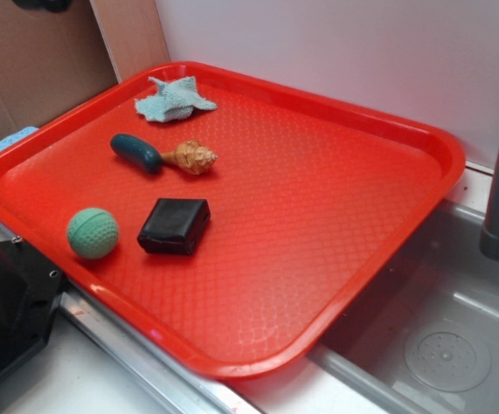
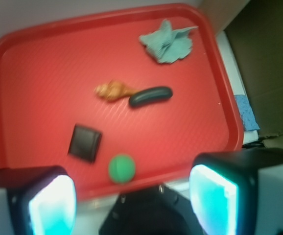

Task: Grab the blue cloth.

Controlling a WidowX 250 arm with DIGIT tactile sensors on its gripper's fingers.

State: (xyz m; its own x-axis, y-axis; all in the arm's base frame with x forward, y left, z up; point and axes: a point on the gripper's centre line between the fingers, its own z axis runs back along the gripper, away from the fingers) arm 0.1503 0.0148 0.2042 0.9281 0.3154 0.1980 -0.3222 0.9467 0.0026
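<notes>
Five small things lie on a red plastic tray (image 1: 336,164) with a diamond-embossed floor, set partly over a steel sink (image 1: 457,345) beside a white wall. The blue cloth (image 1: 173,100), a crumpled knitted rag with ragged points, sits in the tray's far corner. Nearer lie a dark teal oblong thing, a tan ridged cone touching its end, a glossy black block (image 1: 174,226) and a dimpled green ball (image 1: 92,233). In the wrist view the gripper (image 2: 131,198) hangs above the tray's near edge, its fingers (image 2: 53,203) spread wide, empty, well apart from the cloth.
</notes>
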